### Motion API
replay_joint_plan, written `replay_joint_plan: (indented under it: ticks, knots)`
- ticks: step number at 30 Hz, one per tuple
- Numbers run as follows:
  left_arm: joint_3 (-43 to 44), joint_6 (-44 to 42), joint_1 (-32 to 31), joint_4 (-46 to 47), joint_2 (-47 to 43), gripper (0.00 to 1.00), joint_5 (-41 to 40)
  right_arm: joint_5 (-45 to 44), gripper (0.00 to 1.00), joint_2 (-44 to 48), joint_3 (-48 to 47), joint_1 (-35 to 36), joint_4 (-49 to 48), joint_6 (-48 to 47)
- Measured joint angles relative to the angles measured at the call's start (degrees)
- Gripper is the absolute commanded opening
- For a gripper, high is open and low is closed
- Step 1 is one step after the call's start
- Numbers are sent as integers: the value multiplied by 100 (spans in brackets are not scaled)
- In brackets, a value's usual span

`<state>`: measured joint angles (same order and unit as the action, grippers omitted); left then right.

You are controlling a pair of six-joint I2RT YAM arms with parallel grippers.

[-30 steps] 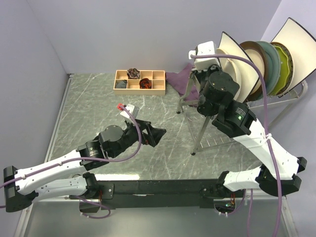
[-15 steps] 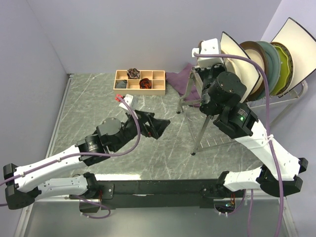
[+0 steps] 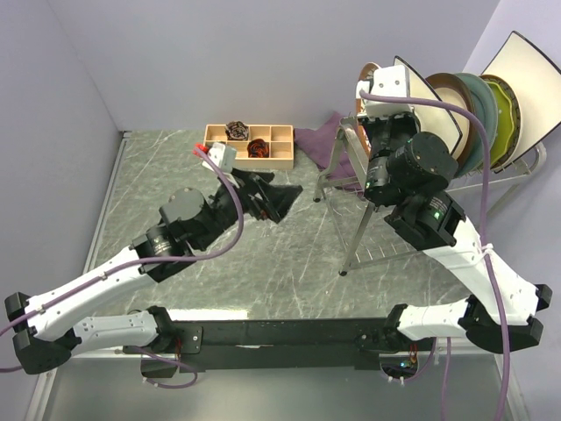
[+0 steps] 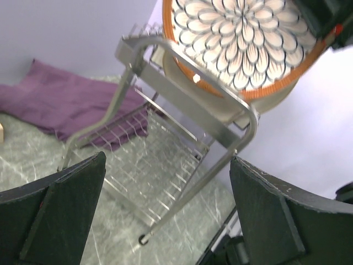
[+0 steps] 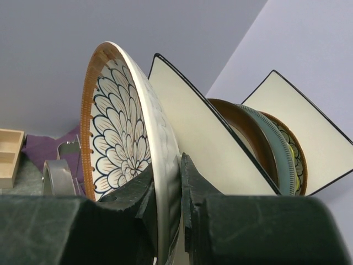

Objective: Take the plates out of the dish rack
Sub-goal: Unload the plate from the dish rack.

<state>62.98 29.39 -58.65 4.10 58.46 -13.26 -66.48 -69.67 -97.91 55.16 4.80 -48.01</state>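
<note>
A wooden compartment tray [image 3: 281, 134] is sitting in the upper middle of the top view, toward the far side of a grey-green marbled table [image 3: 289, 263]. It is holding a dark bundled item [image 3: 236, 130] in a back compartment and a red-and-black one [image 3: 257, 148] in a front compartment. A purple cloth [image 3: 316, 140] is lying crumpled just right of the tray, and pale lavender walls [image 3: 219, 53] are closing in the table along the back and both sides.
</note>
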Motion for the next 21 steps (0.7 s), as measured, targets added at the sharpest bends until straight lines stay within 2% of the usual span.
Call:
replay_joint_plan:
  ticks: [7,12,21]
  knots:
    - [203,52,540,402,120,99,476,44,0,160,280,4,-492,-245]
    - [439,223,1014,544,520,98,946,162,0,166,343,11,-769,-400]
    - [424,503,1550,662,654,99,1453,334,0,160,306,11,-826,-404]
